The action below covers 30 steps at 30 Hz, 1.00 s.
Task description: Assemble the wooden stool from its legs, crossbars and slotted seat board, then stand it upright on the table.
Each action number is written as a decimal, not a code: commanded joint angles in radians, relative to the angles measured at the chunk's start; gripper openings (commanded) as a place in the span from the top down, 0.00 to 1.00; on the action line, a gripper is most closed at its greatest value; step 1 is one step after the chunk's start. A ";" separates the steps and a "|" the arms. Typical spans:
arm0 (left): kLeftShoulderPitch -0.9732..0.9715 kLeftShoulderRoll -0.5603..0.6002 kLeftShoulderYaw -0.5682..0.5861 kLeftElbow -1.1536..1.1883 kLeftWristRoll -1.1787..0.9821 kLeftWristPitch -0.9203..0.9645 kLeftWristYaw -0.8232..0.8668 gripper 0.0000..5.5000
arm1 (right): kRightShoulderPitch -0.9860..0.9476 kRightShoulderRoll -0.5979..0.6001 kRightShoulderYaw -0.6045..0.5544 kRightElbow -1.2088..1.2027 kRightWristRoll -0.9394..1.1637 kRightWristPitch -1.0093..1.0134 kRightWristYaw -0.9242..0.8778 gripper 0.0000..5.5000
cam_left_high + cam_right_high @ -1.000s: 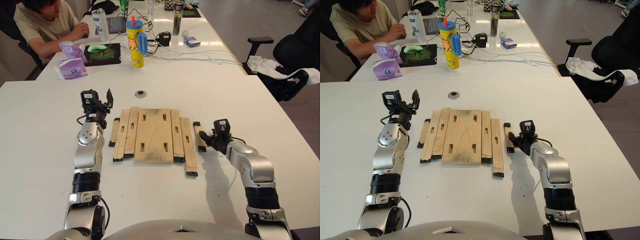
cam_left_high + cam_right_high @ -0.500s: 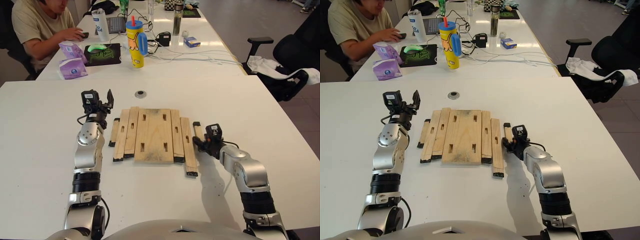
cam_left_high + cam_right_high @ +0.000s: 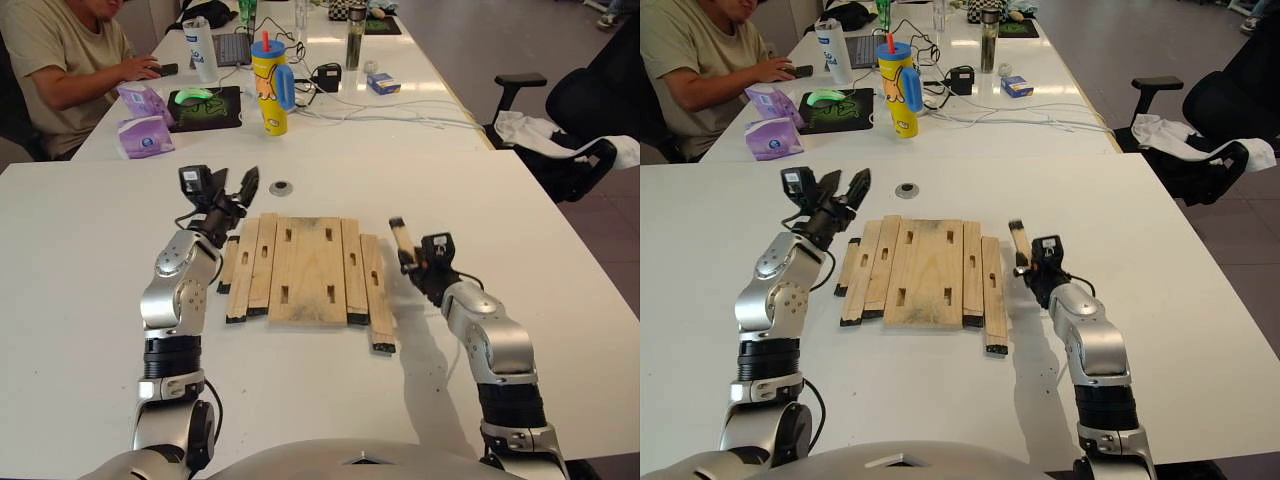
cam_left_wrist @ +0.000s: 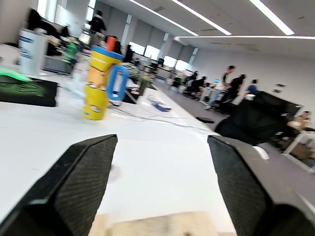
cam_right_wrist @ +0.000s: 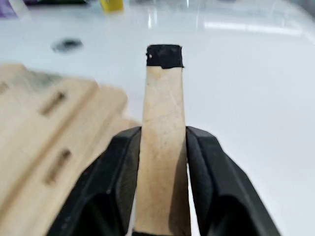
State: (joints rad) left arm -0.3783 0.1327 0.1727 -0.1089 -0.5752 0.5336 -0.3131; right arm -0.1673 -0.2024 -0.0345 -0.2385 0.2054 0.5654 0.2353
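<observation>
Centre right: the right gripper (image 3: 408, 260) clamps a short, flat, pale-wood crossbar (image 3: 397, 233) with a black-capped end, tilted clear of the table (image 3: 80, 300), presumably ready for fitting. The slotted seat board (image 3: 310, 265) and slats (image 3: 248, 270) lie flat at centre. Upper left: the left gripper (image 3: 236, 190) is empty, its fingers spread.

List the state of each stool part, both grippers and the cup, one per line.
Right gripper, shut on the short bar.
Short bar, lifted off the table, tilted, black tip up.
Left gripper, open, empty.
Seat board, lying flat, unassembled.
Left slats, flat beside the board.
Right slats, flat beside the board.
Yellow cup, upright, lid on, straw in.
</observation>
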 commanded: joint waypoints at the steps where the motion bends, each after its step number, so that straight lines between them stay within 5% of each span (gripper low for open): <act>1: -0.043 -0.028 0.002 -0.053 -0.209 0.211 -0.027 0.38 | -0.024 0.009 0.072 -0.062 0.024 -0.129 0.104 0.76; 16: -0.099 -0.052 0.051 -0.041 -0.474 0.378 0.036 0.38 | 0.033 0.005 0.175 -0.131 0.080 -0.258 0.268 0.76; 30: -0.067 -0.040 0.068 -0.041 -0.505 0.391 0.068 0.75 | 0.040 0.001 0.177 -0.148 0.076 -0.245 0.251 0.76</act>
State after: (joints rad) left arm -0.4600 0.0894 0.2303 -0.1510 -1.0697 0.9266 -0.2590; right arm -0.1286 -0.1911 0.1416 -0.3680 0.2826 0.3135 0.4923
